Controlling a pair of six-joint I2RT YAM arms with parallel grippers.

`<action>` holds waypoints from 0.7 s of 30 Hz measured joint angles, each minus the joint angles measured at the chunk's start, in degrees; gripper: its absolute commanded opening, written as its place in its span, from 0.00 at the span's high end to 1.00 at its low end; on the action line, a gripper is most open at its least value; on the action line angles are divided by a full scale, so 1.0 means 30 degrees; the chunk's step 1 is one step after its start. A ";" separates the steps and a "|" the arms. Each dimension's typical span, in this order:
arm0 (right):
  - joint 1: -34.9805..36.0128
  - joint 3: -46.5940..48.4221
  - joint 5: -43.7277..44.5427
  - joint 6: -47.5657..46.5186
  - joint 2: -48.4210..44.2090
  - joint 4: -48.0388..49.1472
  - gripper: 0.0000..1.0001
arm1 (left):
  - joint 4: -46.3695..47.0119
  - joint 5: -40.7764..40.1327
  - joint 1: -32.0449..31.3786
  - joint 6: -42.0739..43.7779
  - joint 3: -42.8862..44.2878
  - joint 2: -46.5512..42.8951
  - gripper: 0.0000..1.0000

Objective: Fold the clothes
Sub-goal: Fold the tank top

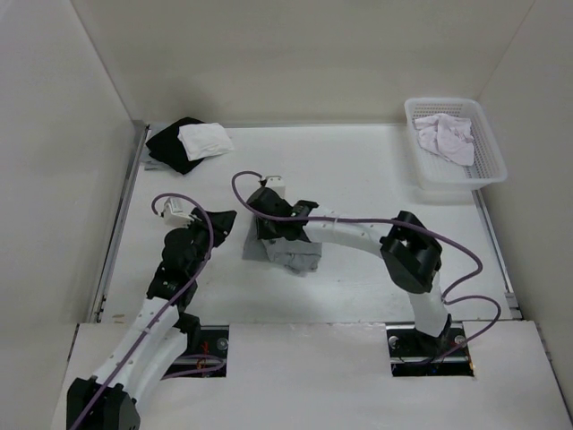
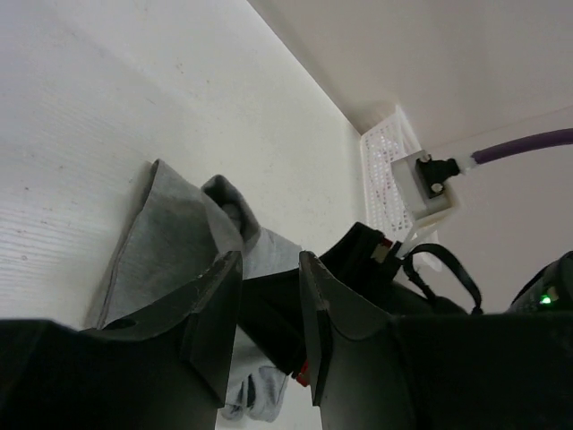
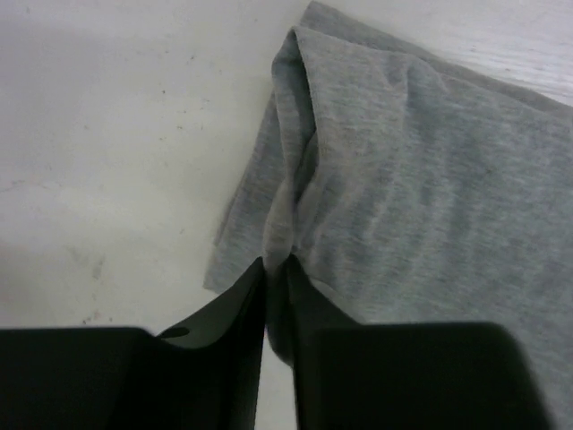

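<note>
Grey clothes bunched mid-tabletop, partly under right arm. Right end effector pinching raised fold of cloth, jaws nearly together. Left end effector spread, empty, near clothes' 9 o'clock side.

We see the left gripper at the bottom, its two dark jaws standing apart with nothing between them. Behind it the grey garment lies on the white table, with one fold raised. The right arm is over the garment's right part and carries a purple cable. Far back stands a white basket.
</note>
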 measured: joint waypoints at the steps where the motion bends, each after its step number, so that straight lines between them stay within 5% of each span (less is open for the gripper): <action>1: 0.0058 0.0204 -0.0029 0.0197 0.0328 0.0044 0.54 | -0.0044 0.0168 0.0328 -0.0007 -0.0051 0.0000 0.70; 7: 0.0029 -0.2375 -0.0204 0.0772 -0.0831 0.1902 0.46 | -0.0189 0.0787 0.1734 0.0007 -0.0379 0.0124 0.69; 13: -0.0168 -0.9318 -0.0670 0.0831 -0.7206 0.5450 0.99 | 0.0648 0.0503 -0.0087 0.0248 -0.0372 0.2681 0.72; 17: -0.0947 -1.3406 -0.0685 0.0758 -1.1001 0.8211 1.00 | 0.0940 0.0073 -0.2433 0.0969 -0.0240 0.5275 0.74; 21: -0.2011 -1.8651 -0.0481 0.0670 -1.5344 1.0003 0.87 | 0.0488 -0.1020 -0.2914 0.1851 -0.0240 0.5588 0.70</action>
